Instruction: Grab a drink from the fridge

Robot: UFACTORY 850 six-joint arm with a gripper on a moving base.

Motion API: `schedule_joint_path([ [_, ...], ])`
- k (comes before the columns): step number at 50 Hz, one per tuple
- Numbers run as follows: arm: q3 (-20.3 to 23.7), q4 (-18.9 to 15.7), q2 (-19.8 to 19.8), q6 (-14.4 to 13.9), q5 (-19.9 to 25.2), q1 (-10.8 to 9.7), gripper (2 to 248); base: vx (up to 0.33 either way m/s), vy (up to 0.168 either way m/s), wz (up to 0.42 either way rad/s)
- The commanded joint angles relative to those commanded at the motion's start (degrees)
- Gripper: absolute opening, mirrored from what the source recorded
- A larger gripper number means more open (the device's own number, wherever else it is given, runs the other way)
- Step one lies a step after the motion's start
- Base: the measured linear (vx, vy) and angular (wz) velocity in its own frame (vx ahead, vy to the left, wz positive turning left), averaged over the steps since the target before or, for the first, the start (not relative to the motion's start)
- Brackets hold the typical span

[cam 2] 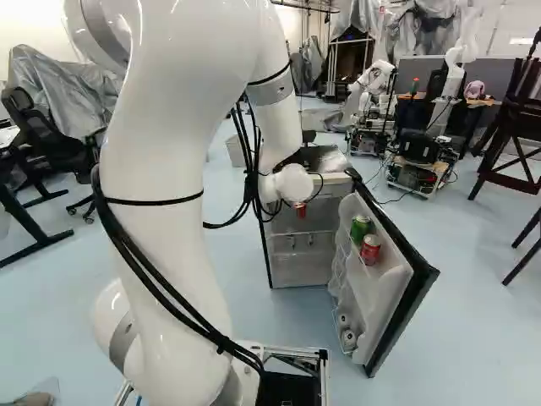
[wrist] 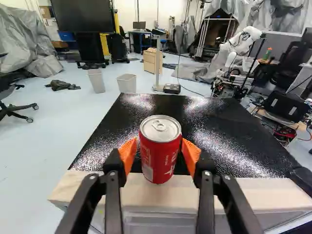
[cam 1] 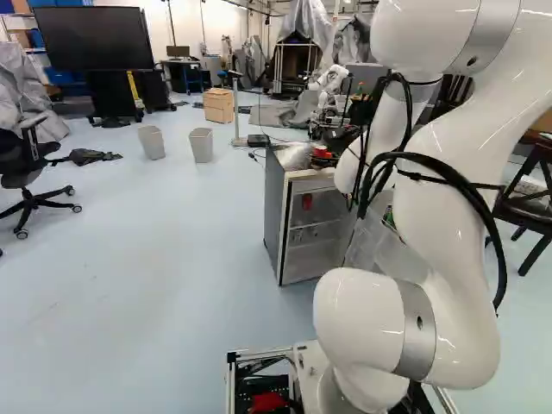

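The pincer (wrist: pixel 155 158) is gripping a red soda can (wrist: pixel 160 149) between both pads, in front of the fridge (wrist: pixel 209 146) — whose door (cam 2: pixel 397 292) is standing open, holding a green can (cam 2: pixel 361 228). Beyond the fridge, two bins (wrist: pixel 96 81) are standing — then a wooden box (wrist: pixel 152 62).

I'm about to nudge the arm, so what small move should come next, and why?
Probably set the red can down on top of the fridge: the jaws are shut on it from both sides, and it shows at the fridge's front, near the top edge, with the door open alongside.
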Motion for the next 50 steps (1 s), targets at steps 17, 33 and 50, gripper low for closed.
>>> schedule_joint_path([
  [17,0.64,0.0,0.51,0.0,0.0,-0.14,232,0.0,0.0,0.0],
  [33,4.16,0.0,3.36,0.0,0.0,-1.06,247,0.0,0.0,0.0],
  [50,7.99,0.0,6.76,0.0,0.0,-3.81,247,0.0,0.0,0.0],
])
